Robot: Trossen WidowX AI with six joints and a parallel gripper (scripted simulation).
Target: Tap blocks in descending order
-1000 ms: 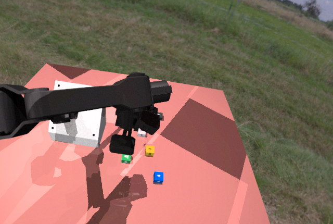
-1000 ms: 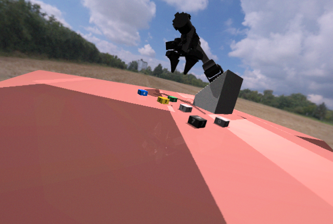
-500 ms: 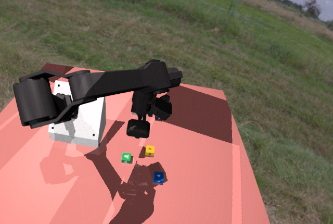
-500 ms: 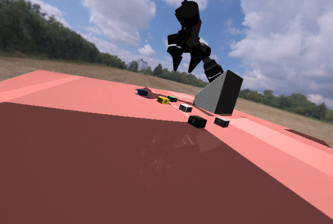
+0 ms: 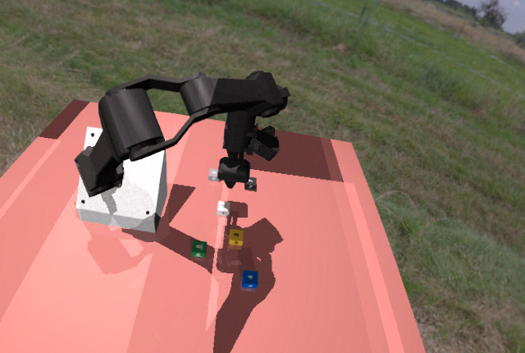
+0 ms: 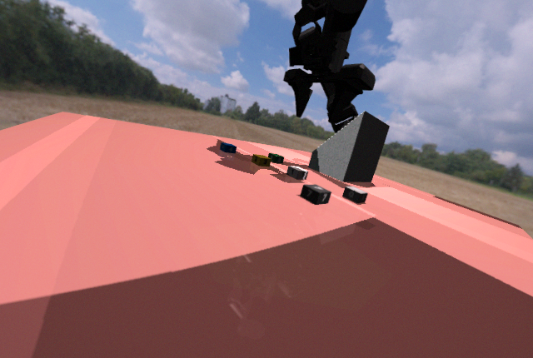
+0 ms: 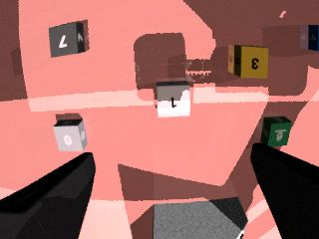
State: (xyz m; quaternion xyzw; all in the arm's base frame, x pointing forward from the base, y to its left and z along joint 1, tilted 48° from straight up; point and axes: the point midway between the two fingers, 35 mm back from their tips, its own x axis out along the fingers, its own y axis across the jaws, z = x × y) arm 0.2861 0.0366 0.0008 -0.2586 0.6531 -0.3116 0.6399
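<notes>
My gripper [image 5: 230,183] [image 6: 317,121] [image 7: 174,157] is open and empty, high above the table. The white 1 block [image 5: 222,208] [image 6: 296,172] [image 7: 172,102] shows ahead between the fingertips in the wrist view. A black 7 block [image 5: 250,184] [image 6: 315,194] [image 7: 64,41] and a grey 0 block [image 5: 213,174] [image 6: 355,195] [image 7: 71,135] lie on its left there. A yellow 3 block [image 5: 235,238] [image 6: 261,160] [image 7: 253,62], a green block [image 5: 198,249] [image 6: 276,157] [image 7: 276,131] and a blue 4 block [image 5: 249,279] [image 6: 227,147] [image 7: 311,37] lie on its right. Green's underlined digit is 6 or 9; I cannot tell which.
The red table [image 5: 317,298] [image 6: 129,207] bears the blocks and dark shadows. The arm's pale wedge-shaped base [image 5: 139,188] [image 6: 357,151] [image 7: 189,221] stands near the green, white and grey blocks and shows at the bottom of the wrist view.
</notes>
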